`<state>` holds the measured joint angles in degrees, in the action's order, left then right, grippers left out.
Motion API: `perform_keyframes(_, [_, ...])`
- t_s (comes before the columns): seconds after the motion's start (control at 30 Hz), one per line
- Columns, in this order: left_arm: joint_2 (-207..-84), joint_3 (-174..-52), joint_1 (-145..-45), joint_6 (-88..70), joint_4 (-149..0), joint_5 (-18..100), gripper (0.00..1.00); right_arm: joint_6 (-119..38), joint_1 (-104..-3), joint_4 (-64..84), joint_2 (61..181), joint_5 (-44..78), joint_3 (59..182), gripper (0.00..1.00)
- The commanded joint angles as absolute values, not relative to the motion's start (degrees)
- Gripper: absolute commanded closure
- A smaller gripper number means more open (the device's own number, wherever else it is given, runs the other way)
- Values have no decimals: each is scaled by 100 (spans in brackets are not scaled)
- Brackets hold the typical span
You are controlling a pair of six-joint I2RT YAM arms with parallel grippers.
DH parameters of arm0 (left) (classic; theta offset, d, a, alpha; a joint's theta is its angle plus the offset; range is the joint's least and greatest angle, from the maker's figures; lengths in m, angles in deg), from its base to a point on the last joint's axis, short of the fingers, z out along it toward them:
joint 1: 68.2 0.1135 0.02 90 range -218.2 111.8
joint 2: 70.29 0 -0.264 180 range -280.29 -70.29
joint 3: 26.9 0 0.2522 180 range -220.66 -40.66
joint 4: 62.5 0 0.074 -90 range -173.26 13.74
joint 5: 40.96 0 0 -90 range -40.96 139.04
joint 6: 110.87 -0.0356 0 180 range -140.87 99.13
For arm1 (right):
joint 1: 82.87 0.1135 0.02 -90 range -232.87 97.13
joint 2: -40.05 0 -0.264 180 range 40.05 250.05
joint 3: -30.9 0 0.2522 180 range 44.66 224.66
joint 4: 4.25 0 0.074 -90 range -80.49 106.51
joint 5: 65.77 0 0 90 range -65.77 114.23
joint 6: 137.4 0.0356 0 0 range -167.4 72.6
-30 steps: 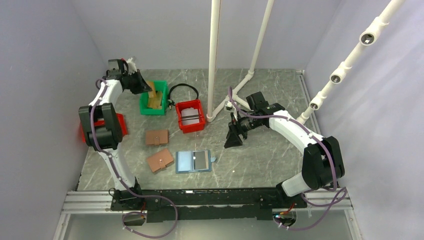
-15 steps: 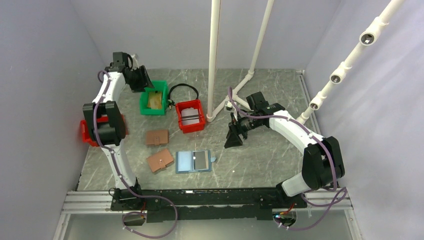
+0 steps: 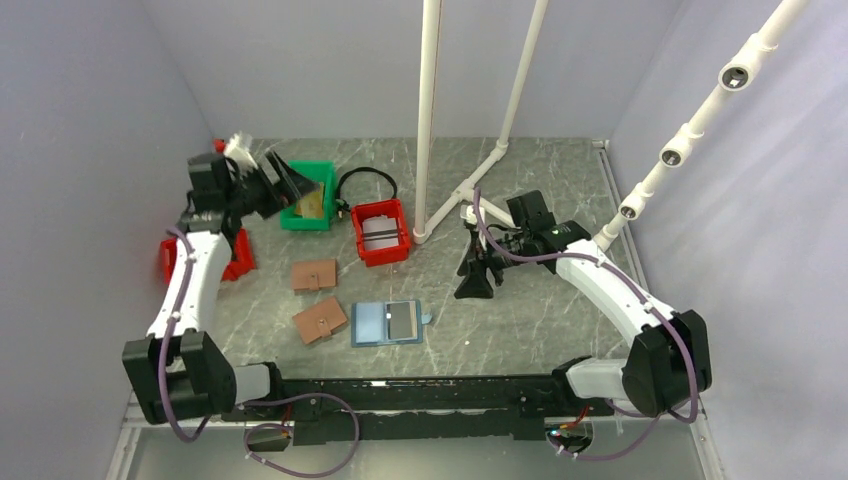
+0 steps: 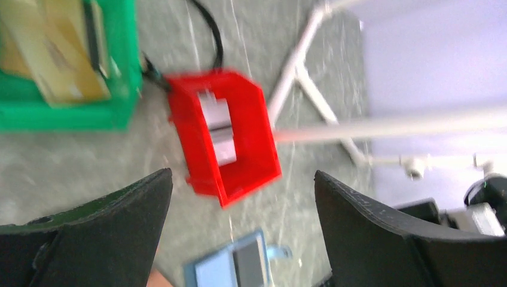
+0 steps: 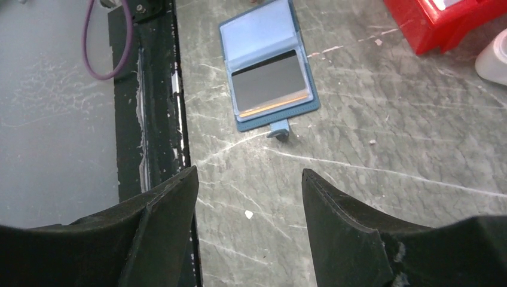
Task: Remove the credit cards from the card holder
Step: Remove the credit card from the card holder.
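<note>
The blue card holder (image 3: 388,323) lies open on the table near the front, with a dark card with a gold edge (image 5: 270,84) in its right pocket. Gold-tan credit cards (image 3: 314,203) lean inside the green bin (image 3: 305,224); they also show blurred in the left wrist view (image 4: 60,54). My left gripper (image 3: 283,183) hangs open and empty just left of the green bin. My right gripper (image 3: 478,280) is open and empty over bare table to the right of the card holder (image 5: 269,66). The card holder (image 4: 230,269) sits well away from the left fingers.
A red bin (image 3: 382,232) holding a grey thing stands behind the card holder, with a black cable (image 3: 365,178) beside it. Two brown wallets (image 3: 314,274) (image 3: 320,321) lie left of the holder. Another red bin (image 3: 235,255) is at far left. White pipes (image 3: 428,120) rise mid-back.
My left gripper opened and let a gold-tan card go into the green bin, then rose. The right arm shifted slightly to the right.
</note>
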<state>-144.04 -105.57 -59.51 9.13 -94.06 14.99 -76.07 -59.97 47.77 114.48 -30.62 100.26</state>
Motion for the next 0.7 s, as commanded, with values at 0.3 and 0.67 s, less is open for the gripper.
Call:
perform_keyframes(0.3, [-12194, -7285, -9288, 2736, -8507, 2658, 36, -7790, -5321, 3727, 11609, -3852, 9291, 38])
perform_keyframes(0.67, [-12193, -5871, -10486, 3569, -6914, 3639, 41, -5797, -4122, 2674, 13019, -2036, 9656, 85])
